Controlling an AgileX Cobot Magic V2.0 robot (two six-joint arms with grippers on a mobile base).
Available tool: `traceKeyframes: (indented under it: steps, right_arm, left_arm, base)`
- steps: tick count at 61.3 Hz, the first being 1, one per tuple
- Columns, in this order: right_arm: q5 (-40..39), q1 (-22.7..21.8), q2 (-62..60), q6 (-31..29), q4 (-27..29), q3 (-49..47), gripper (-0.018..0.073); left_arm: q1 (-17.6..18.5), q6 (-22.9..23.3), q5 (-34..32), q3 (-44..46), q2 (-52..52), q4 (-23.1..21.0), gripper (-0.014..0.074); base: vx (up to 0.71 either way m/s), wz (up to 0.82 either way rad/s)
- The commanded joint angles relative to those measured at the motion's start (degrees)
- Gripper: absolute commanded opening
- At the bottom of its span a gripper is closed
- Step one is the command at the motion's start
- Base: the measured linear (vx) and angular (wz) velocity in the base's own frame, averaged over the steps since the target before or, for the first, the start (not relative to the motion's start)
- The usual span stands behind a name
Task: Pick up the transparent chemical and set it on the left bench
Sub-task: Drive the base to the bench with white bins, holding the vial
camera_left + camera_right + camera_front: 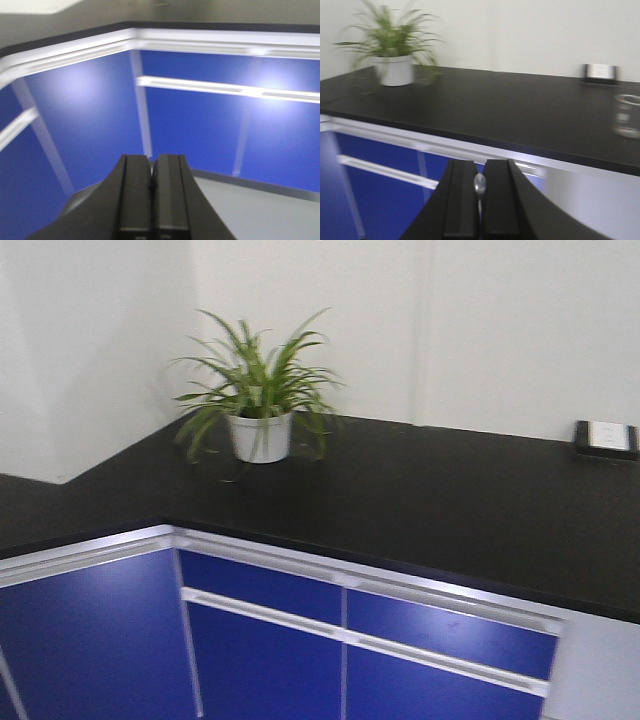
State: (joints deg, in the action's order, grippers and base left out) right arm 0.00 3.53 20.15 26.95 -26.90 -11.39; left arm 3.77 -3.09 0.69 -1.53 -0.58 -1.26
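1. At 3 o'clock in the right wrist view, the transparent chemical (627, 116) stands upright on the black countertop (510, 110), near its front edge and blurred.
2. At 10 o'clock a potted plant (394, 60) sits on the same top.
3. The right gripper (480, 167), at 6 o'clock, has its fingers pressed together, well apart from the beaker.
4. The left gripper (151, 162) also has its fingers together, facing the blue cabinet fronts (200, 130).

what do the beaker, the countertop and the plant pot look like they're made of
Beaker: clear glass by the look, since the black top shows through it and faint marks sit on its wall; the blur leaves clear plastic possible.
Countertop: black with a low sheen and only soft reflections; the material itself is unclear.
Plant pot: white and smooth, probably glazed ceramic or plastic.
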Motion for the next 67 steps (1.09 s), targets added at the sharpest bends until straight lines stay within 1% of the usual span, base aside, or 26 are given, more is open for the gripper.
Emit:
traceKeyframes:
  steps: [1,23,43,54,67]
  right_arm:
    - [-4.47,-0.31,0.42,-0.07,-0.44,-1.75,0.0010]
    - [-4.47,-0.31,0.42,-0.07,-0.44,-1.75,0.0010]
    - [-4.47,-0.31,0.42,-0.07,-0.44,-1.75,0.0010]
    - [-4.47,-0.31,0.42,-0.07,-0.44,-1.75,0.0010]
    - [-4.47,-0.31,0.42,-0.07,-0.44,-1.75,0.0010]
  left_arm:
    - [0.10,0.45,-4.49,-0.93,-1.10,-0.04,-0.0003]
    - [0.10,0.45,-4.49,-0.93,-1.10,-0.04,-0.0003]
    - [0.10,0.45,-4.49,-0.93,-1.10,-0.04,-0.0003]
    - [0.10,0.45,-4.49,-0.93,-1.10,-0.04,-0.0003]
    - [0.10,0.45,-4.49,-0.93,-1.10,-0.04,-0.0003]
  base:
    - [-0.18,0.97]
    - [-0.13,1.11]
    - [-0.03,1.05]
    - [0.04,0.86]
    - [0.08,0.66]
